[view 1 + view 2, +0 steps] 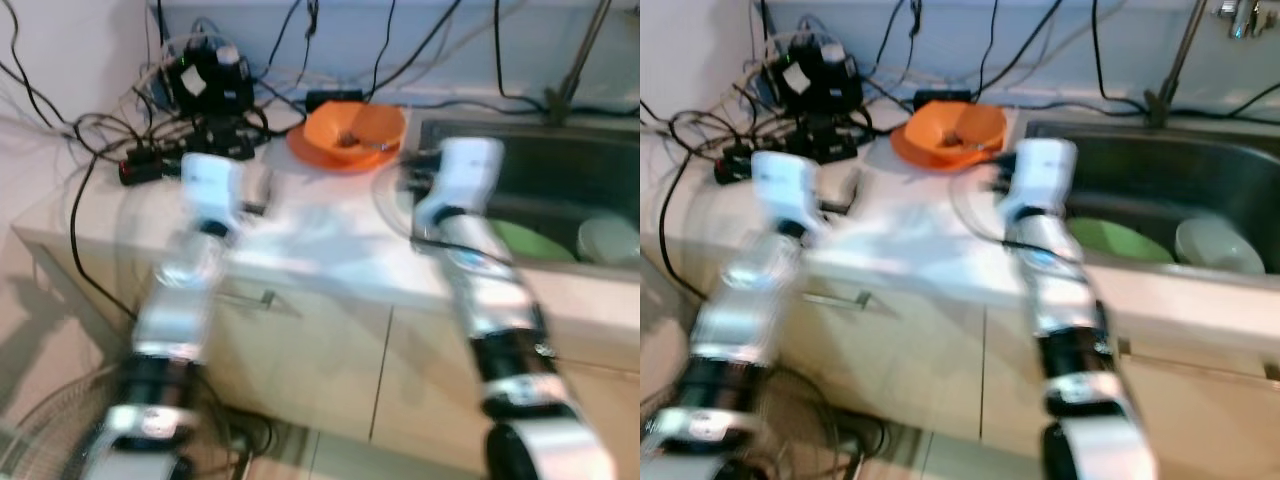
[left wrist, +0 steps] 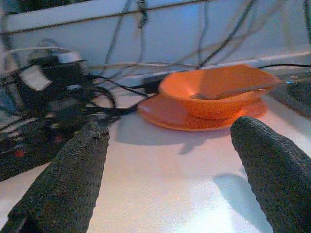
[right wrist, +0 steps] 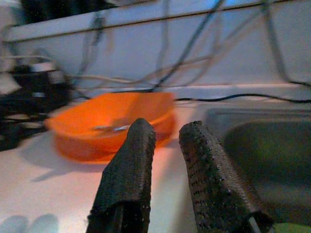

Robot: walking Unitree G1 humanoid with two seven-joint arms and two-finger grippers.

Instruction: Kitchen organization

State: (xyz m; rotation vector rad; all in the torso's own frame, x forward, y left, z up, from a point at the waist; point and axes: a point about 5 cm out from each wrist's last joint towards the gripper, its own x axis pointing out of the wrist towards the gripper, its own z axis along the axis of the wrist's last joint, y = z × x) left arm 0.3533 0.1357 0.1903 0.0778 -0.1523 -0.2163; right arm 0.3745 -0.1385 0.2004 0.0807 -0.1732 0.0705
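An orange bowl (image 1: 353, 125) with a spoon (image 2: 233, 91) in it stands on an orange plate (image 1: 310, 150) at the back of the white counter (image 1: 320, 235). Both silver arms reach over the counter's front edge. My left gripper (image 2: 172, 131) is open wide, low over the counter, a short way in front of the plate with nothing between its fingers (image 2: 73, 174). My right gripper (image 3: 167, 127) hovers near the sink's left rim, right of the bowl, fingers (image 3: 129, 165) a narrow gap apart and holding nothing.
The steel sink (image 1: 560, 165) on the right holds a green plate (image 1: 530, 240) and a white bowl (image 1: 608, 240), with a faucet (image 1: 560, 95) behind. Tangled cables, a power strip (image 1: 150, 165) and a black device (image 1: 210, 80) crowd the back left. A fan (image 1: 40, 430) stands on the floor.
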